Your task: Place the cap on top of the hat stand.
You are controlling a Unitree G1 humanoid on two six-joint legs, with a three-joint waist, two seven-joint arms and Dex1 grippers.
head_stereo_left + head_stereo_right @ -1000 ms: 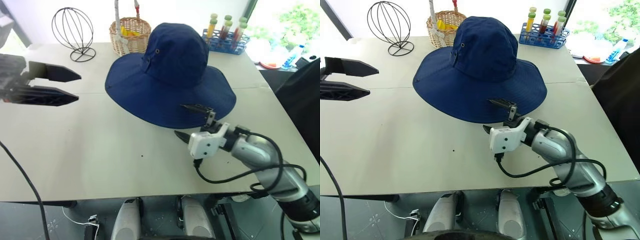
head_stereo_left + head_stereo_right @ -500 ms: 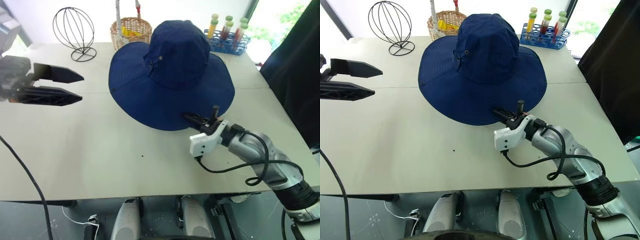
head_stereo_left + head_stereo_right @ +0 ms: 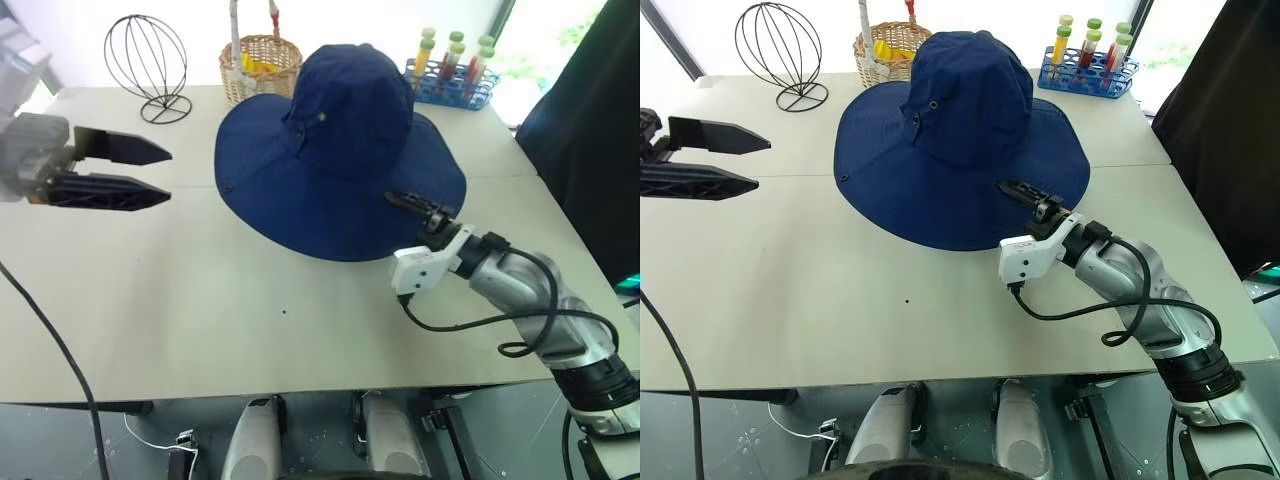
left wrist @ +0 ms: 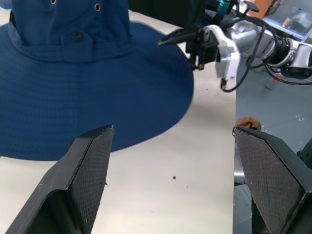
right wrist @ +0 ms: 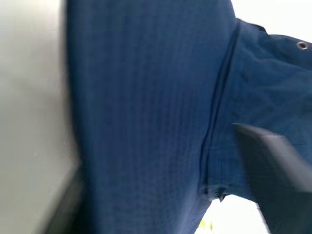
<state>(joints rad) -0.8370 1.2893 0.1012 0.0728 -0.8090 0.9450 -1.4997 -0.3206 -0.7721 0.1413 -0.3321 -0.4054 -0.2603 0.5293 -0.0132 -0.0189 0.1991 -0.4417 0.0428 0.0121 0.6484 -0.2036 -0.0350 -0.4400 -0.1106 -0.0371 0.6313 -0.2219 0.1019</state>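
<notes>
Cap [image 3: 342, 150] sits on table [image 3: 180, 290], crown raised, brim spread flat. Right gripper [image 3: 1025, 192] over brim's near-right edge; whether its jaws are spread or gripping, cannot tell. Left gripper [image 3: 150, 175] wide open, empty, well apart left of cap

The cap [image 3: 960, 140] sits in the middle of the tabletop [image 3: 840, 290], toward the far edge, its wide brim spread round and its crown raised. The right gripper [image 3: 1025, 195] reaches in from the near right edge, one black finger lying over the brim's near right part. The left gripper [image 3: 725, 160] hangs at the left edge, fingers parted. Along the far edge stand a black wire stand [image 3: 780, 50], a wicker basket [image 3: 880, 45] and a rack of test tubes [image 3: 1090, 55].
</notes>
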